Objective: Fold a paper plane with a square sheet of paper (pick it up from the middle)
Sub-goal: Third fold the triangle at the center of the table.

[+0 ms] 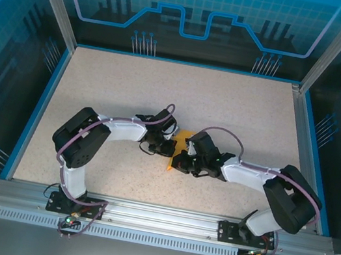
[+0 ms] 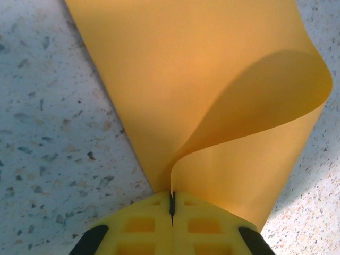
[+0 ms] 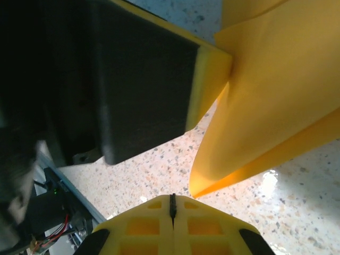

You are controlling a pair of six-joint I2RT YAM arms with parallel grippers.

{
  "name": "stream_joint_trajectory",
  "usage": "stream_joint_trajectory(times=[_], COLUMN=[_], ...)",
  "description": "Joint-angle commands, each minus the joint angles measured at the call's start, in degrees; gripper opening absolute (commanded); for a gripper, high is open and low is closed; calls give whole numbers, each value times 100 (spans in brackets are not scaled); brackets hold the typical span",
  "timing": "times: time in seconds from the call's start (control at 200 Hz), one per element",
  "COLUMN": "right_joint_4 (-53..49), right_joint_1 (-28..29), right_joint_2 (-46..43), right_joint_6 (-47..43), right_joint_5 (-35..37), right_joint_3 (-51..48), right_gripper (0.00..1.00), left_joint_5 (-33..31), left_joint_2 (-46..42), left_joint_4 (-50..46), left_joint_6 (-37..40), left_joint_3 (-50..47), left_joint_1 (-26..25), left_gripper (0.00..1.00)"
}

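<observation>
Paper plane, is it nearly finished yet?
Not nearly. Done: the orange paper is bent over in a soft loop above the table, with no dart shape showing. In hand: the left gripper is shut, pinching the paper's edge; the right gripper is shut right beside a corner of it. To do: the pointed nose and the wing folds.

Centre of table (image 1: 227, 104): the square sheet of paper (image 2: 202, 79) lies between both grippers — left gripper (image 2: 171, 204) touching its left side, right gripper (image 3: 171, 204) just beside its near corner.
</observation>
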Motion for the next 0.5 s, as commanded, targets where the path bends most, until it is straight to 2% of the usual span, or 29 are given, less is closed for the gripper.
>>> stream_joint_trajectory(times=[0.0,0.495], right_joint_4=[287,-85], right_joint_1=[83,92], right_joint_2=[286,739], right_joint_6=[245,73], right_joint_5=[58,151], right_joint_3=[112,429], right_gripper=[0,0], left_joint_5=[183,246], left_joint_2=[204,246], left_joint_4=[-224,-280], left_joint_6=[11,85], left_joint_3=[77,79], left_joint_1=[11,3], left_gripper=[0,1])
